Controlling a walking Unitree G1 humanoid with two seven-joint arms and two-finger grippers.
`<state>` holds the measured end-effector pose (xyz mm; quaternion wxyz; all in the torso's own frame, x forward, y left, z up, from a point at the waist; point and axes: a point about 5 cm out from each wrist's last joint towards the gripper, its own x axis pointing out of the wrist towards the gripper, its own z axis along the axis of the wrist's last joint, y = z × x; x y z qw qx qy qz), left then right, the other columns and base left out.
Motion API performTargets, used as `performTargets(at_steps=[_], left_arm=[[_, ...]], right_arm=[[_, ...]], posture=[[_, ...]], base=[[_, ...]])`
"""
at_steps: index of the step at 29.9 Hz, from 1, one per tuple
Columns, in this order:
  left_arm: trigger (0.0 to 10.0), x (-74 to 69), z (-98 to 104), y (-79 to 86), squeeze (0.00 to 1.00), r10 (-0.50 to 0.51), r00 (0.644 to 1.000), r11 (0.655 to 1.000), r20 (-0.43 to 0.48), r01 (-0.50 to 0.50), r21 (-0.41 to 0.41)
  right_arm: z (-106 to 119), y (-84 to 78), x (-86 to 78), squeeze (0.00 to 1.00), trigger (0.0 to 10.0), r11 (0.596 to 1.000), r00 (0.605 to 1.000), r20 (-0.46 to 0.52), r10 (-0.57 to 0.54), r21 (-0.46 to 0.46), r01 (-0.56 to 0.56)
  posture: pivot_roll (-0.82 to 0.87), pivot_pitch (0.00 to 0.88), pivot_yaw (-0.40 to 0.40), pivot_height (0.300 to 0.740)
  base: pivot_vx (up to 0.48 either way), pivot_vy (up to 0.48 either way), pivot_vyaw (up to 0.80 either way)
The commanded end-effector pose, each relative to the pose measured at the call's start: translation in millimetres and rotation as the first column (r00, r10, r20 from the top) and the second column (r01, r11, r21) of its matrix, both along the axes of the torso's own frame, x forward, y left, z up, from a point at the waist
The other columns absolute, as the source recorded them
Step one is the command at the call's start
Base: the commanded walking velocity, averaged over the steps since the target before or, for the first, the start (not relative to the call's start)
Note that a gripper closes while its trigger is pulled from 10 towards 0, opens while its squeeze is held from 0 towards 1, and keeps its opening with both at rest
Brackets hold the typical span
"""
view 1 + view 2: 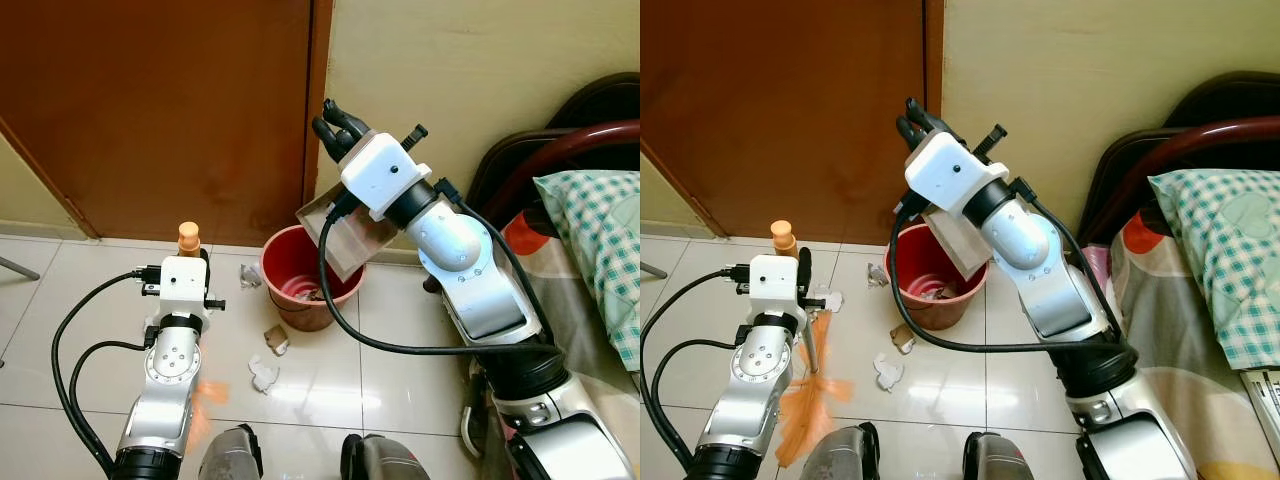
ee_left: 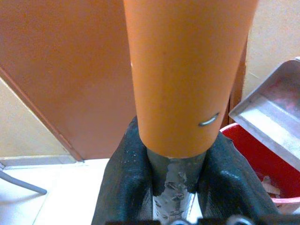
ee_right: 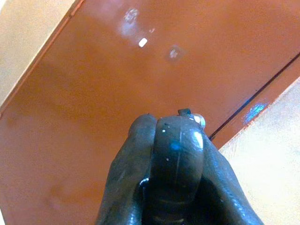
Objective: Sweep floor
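We note the left tool [image 2: 176,180] closed tight round the broom [image 1: 810,400], fingers [image 2: 124,183] clamped on the grey shaft just below the orange handle cap [image 1: 188,236]. Broom stands near upright in front of the left arm; orange bristles fan out on the floor tiles [image 1: 970,385] next to the robot's feet.

Right tool [image 3: 164,178] is raised high before the brown door [image 1: 170,110], fingers pinched shut on a dark handle, approx. upright. Below that wrist the dustpan [image 1: 345,235] hangs tilted, its lower edge over the mouth of the red bucket [image 1: 290,262]. Dustpan tray appears grey and bare in the left wrist view.

Bucket sits on the floor against the wall, by the door frame; scraps of paper lie inside. More crumpled paper bits [image 1: 264,374] rest on the tiles between bucket and feet, a few others just beside the bucket.

Bed w/ checked pillow [image 1: 1230,250] is to the right.
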<state>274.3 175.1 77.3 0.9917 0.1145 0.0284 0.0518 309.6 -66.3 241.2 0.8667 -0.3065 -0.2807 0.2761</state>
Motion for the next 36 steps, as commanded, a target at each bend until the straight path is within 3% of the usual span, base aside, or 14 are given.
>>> performTargets(at_steps=[1, 14, 17, 18, 22, 25, 30, 32, 33, 36], left_arm=[[10.0, -0.5, -4.6, 0.9, 0.0, 0.012, 1.0, 1.0, -0.021, -0.012, -0.003], [10.0, 2.1, -3.8, 0.2, 0.0, 0.009, 1.0, 1.0, -0.015, -0.01, -0.005], [10.0, 2.7, -3.5, 0.0, 0.0, 0.01, 1.0, 1.0, -0.014, -0.01, -0.005], [10.0, 2.9, -3.6, 0.1, 0.0, 0.01, 1.0, 1.0, -0.013, -0.01, -0.005], [10.0, 3.9, -3.4, -0.2, 0.0, 0.009, 1.0, 1.0, -0.012, -0.009, -0.006], [10.0, 5.0, -2.4, -0.9, 0.0, 0.007, 1.0, 1.0, -0.008, -0.007, -0.006], [10.0, 6.3, -1.7, -0.7, 0.0, 0.007, 1.0, 1.0, -0.005, -0.007, -0.006], [10.0, 7.8, -0.9, -0.4, 0.0, 0.008, 1.0, 1.0, 0.0, -0.008, -0.005], [10.0, 7.8, -0.9, -0.4, 0.0, 0.008, 1.0, 1.0, 0.0, -0.008, -0.005], [10.0, 8.2, -0.3, 0.1, 0.0, 0.009, 1.0, 1.0, 0.002, -0.009, -0.004]], right_arm=[[-8.0, -11.9, 7.2, 0.0, 10.0, 0.99, 0.997, 0.003, -0.083, -0.115, 0.083], [-11.6, -22.5, 15.2, 0.0, 10.0, 0.969, 0.987, 0.023, -0.16, -0.187, 0.162], [11.8, -25.6, 14.5, 0.0, 10.0, 0.985, 0.983, 0.08, -0.168, -0.03, 0.171], [28.5, -25.7, 11.4, 0.0, 10.0, 0.987, 0.981, 0.12, -0.151, 0.08, 0.142], [73.8, -20.3, -2.1, 0.0, 10.0, 0.954, 0.973, 0.225, -0.056, 0.3, -0.015], [92.1, -18.2, -4.6, 0.0, 10.0, 0.928, 0.969, 0.246, -0.034, 0.368, -0.061], [104.0, -16.1, -5.8, 0.0, 10.0, 0.902, 0.967, 0.253, -0.01, 0.419, -0.101], [114.2, -13.6, -5.6, 0.0, 10.0, 0.843, 0.975, 0.22, 0.038, 0.517, -0.149], [114.2, -13.6, -5.6, 0.0, 10.0, 0.843, 0.975, 0.22, 0.038, 0.517, -0.149], [114.8, -13.6, -2.4, 0.0, 10.0, 0.772, 0.984, 0.157, 0.078, 0.615, -0.159]], posture=[[-0.04, 0.12, -0.042, 0.74], [-0.04, 0.118, -0.039, 0.74], [-0.04, 0.116, -0.04, 0.74], [-0.03, 0.114, -0.039, 0.74], [-0.03, 0.105, -0.037, 0.74], [-0.03, 0.101, -0.036, 0.74], [-0.02, 0.094, -0.035, 0.74], [-0.02, 0.092, -0.034, 0.74], [-0.02, 0.092, -0.034, 0.74], [-0.02, 0.089, -0.033, 0.74]], base=[[0.0, 0.0, 0.0], [0.0, 0.0, 0.0], [0.0, 0.0, 0.0], [0.0, 0.0, 0.0], [0.0, 0.0, 0.0], [0.0, 0.0, 0.0], [0.0, 0.0, 0.0], [0.0, 0.0, 0.0], [0.0, 0.0, 0.0], [0.0, 0.0, 0.0]])
